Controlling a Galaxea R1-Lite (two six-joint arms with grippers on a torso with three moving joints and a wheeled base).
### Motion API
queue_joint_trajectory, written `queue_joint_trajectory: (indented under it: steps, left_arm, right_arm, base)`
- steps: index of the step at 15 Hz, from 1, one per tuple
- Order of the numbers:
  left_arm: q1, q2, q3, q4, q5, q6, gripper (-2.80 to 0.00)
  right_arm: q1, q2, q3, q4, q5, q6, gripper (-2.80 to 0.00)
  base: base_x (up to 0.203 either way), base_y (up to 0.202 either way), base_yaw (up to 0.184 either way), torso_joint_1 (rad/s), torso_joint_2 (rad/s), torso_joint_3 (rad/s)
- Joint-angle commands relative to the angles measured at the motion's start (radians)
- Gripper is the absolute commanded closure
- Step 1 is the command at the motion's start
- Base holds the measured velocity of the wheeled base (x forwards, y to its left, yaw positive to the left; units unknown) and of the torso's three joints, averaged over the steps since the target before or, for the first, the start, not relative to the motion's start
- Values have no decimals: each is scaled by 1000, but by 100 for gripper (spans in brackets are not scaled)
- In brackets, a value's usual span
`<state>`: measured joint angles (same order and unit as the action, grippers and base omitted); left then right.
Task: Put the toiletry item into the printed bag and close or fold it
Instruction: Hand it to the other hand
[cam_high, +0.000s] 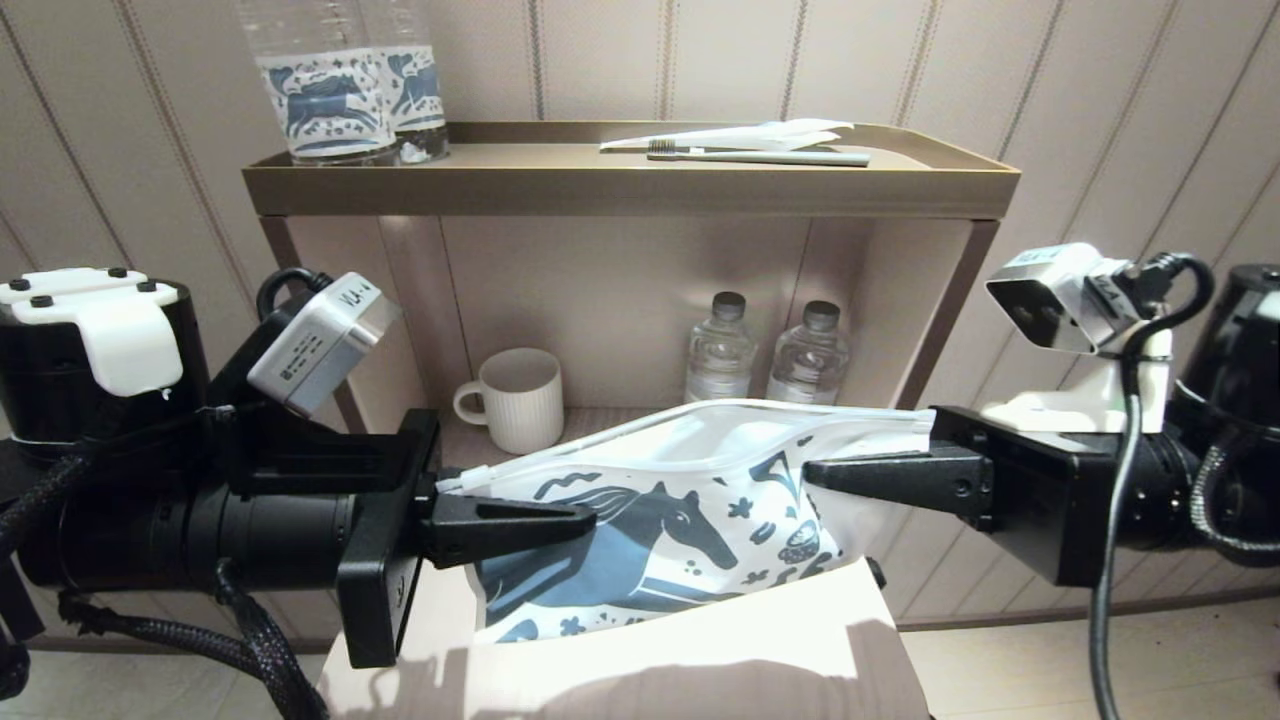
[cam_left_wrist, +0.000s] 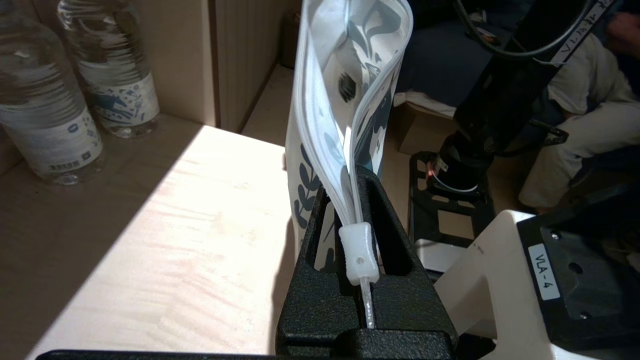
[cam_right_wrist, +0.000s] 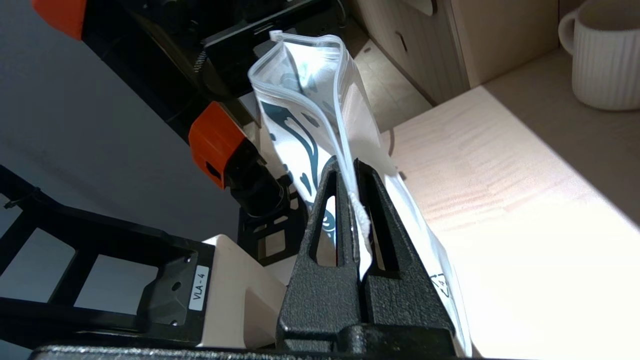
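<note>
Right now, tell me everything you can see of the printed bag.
The bag is a flat white soft-plastic pouch printed with a dark blue horse and small motifs. It has a clear zip strip along the top and a white slider at its left end. The mouth gapes open in the middle. It hangs upright between the two tools: the left tool pinches the slider end, the right tool the other end. Its bottom hangs in view in front of the table top.

One printed bag (cam_high: 690, 500), four bottles (cam_high: 320, 85), one mug (cam_high: 520, 400), one toothbrush (cam_high: 760, 155).
</note>
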<state>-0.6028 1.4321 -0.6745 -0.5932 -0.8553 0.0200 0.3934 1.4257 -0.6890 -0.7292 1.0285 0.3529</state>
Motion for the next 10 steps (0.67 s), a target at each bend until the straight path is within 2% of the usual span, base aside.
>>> queue_joint_trajectory:
  steps: [1,2,3,5,10]
  left_arm:
    - [-6,12,4,-6,-4,1,0]
    - [-6,16,4,-8,-4,1,0]
    - [-6,17,6,-7,-4,1,0]
    - [-6,17,8,-7,-1,3,0]
    - [-6,39,7,1,9,6,0]
  right_arm:
    - [1,2,-27,49,5,-16,0]
    - [1,2,-35,73,1,-22,0]
    - [0,5,-31,80,-1,-44,-280]
    - [-1,13,-29,83,2,-77,-280]
    - [-37,-22,-34,81,2,-81,-280]
  base:
    - [0,0,0,0,0,0]
    - [0,0,0,0,0,0]
    - [0,0,0,0,0,0]
    - [0,0,0,0,0,0]
    - [0,0,0,0,0,0]
